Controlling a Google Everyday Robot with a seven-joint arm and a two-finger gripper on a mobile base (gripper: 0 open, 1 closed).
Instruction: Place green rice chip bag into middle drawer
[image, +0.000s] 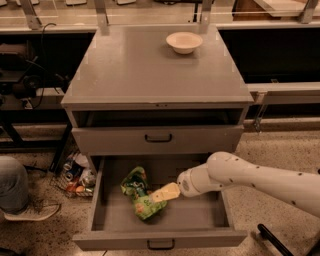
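Note:
The green rice chip bag (139, 194) lies crumpled on the floor of the pulled-out middle drawer (200, 220), left of its centre. My gripper (164, 193) reaches into the drawer from the right on the white arm (260, 180). Its cream tip touches the right edge of the bag, low over the drawer floor.
The like-fronted drawer with a black handle (158, 137) above is closed. A white bowl (184, 41) stands on the cabinet top (140, 70). Cans and clutter (75, 177) lie on the floor at the left, beside a person's shoe (30, 210).

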